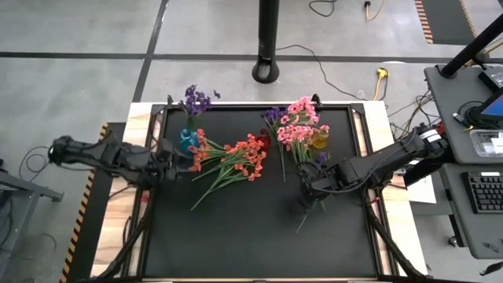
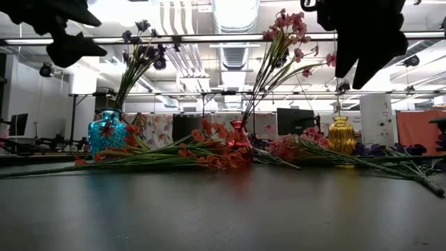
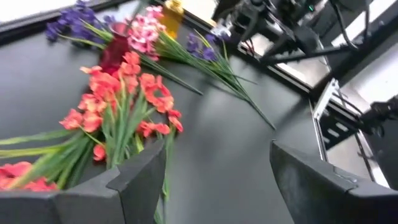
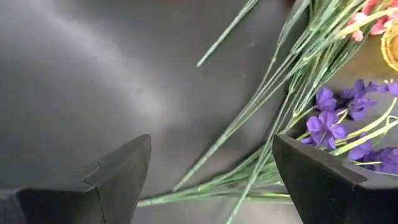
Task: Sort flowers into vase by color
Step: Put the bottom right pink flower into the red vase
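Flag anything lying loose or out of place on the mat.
Most flowers lie flat on the black mat instead of in vases: an orange-red pile mid-mat, and pink and purple sprays beside the yellow vase.

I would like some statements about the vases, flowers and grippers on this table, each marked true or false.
1. The blue vase holds purple flowers. True.
2. The yellow vase holds orange-red flowers. False: it stands empty.
3. A bunch of orange-red flowers lies flat on the black table. True.
4. The right gripper is shut on a purple flower. False: its jaws stand open and empty above green stems.
5. The left gripper is open with nothing between its fingers. True.
6. All three vases stand at the near edge of the table. False: they stand along the far side.
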You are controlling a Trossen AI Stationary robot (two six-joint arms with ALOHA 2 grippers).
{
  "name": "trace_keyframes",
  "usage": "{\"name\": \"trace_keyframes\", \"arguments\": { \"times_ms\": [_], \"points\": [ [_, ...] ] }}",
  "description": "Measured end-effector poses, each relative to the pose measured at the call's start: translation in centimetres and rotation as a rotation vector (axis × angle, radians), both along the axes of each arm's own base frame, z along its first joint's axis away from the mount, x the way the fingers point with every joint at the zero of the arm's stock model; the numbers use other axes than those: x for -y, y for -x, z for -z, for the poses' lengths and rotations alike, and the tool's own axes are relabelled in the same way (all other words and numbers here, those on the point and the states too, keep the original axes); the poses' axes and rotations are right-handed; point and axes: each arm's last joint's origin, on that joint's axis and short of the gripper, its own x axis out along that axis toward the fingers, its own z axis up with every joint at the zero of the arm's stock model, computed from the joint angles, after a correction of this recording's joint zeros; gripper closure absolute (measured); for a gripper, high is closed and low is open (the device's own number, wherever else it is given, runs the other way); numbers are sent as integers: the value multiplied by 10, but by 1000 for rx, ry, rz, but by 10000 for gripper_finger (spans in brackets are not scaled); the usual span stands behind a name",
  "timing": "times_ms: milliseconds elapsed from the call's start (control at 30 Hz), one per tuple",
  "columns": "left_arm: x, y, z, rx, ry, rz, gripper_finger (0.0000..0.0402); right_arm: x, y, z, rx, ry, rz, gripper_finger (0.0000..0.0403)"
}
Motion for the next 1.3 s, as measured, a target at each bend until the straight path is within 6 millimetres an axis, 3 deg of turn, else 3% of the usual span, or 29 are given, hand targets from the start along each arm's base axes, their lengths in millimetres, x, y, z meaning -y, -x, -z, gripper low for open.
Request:
{"name": "trace_keyframes", "arguments": {
  "times_ms": [333,633,967,1300],
  "points": [
    [37,-10,16,-75,-58,-17,146,14,-5,31,55,33,118,76],
    [57,-30,32,-147,-93,-32,146,39,-18,62,-41,89,214,76],
    [65,-45,42,-147,-164,-106,146,74,-33,98,-197,132,262,77],
    [67,-51,50,-151,-226,-186,146,80,-48,118,-180,132,229,94]
  ]
}}
